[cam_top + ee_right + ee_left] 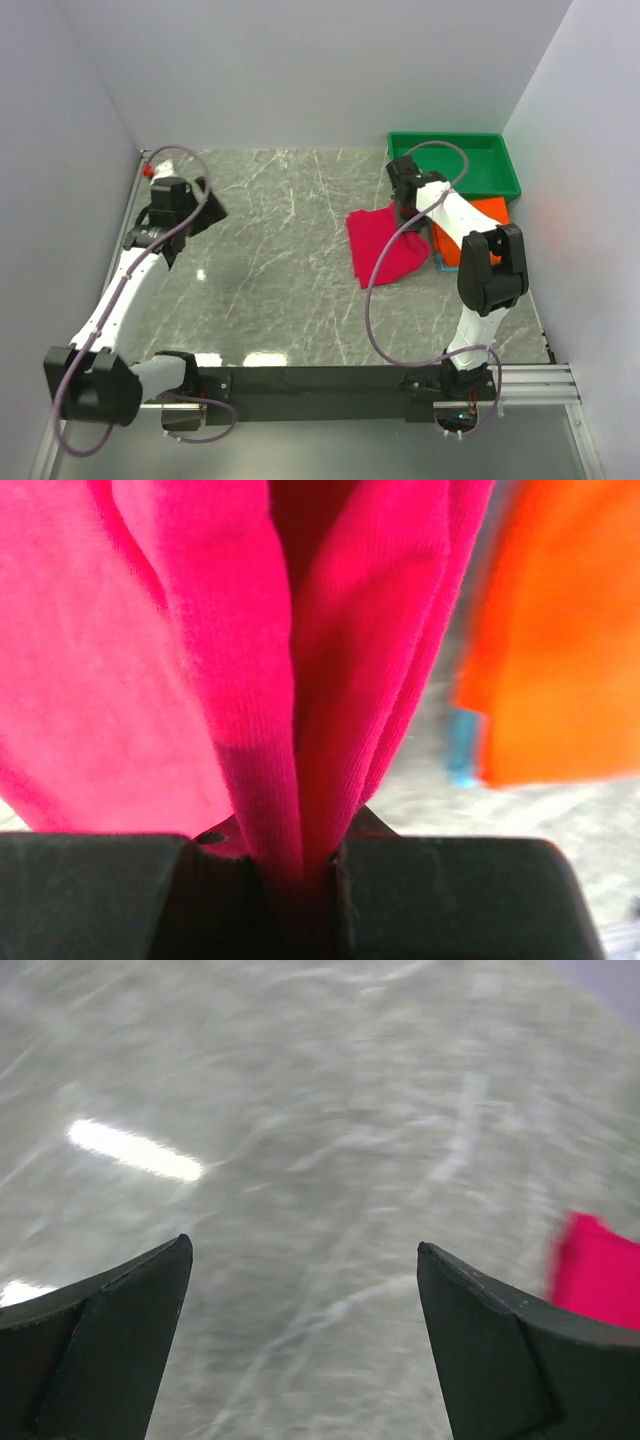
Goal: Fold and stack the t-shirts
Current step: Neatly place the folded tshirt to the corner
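The crimson-pink t-shirt (385, 245) lies folded, with one edge lifted, on the marble table right of centre. My right gripper (408, 208) is shut on its far right edge. In the right wrist view a bunched fold of the pink t-shirt (300, 730) runs down into the right gripper (300, 865) between the closed jaws. The orange t-shirt (488, 213) lies just right of it, partly under my right arm, with a sliver of the teal t-shirt (438, 263) showing below it. My left gripper (207, 205) hovers at the far left, open and holding nothing; the left gripper (303, 1250) sees bare marble and a pink t-shirt corner (600, 1280).
A green plastic tray (440, 138) stands at the back right corner, just beyond the orange shirt. White walls close in the table on the left, back and right. A red stub (146, 170) sits at the far left edge.
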Motion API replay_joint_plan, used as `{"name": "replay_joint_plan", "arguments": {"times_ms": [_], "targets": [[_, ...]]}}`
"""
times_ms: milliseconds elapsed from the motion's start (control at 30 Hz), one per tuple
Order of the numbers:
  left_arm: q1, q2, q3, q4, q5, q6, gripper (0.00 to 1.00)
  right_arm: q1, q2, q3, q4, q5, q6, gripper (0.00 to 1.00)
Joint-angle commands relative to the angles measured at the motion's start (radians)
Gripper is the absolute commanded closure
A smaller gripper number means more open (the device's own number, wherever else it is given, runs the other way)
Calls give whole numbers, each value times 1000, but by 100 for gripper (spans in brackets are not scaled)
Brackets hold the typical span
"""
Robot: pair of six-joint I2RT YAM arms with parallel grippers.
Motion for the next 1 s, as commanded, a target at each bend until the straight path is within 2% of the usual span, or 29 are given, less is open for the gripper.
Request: {"name": "replay_joint_plan", "arguments": {"times_ms": [0,400,967], "targets": [[168,27,-65,-6,123,-11,0,-46,-61,82,-87,167,-47,100],[222,24,-67,2,150,-8,1,-147,3,265,-201,256,-105,100],[228,35,-81,11,169,-8,1,-379,-8,358,-182,240,-111,100]]}}
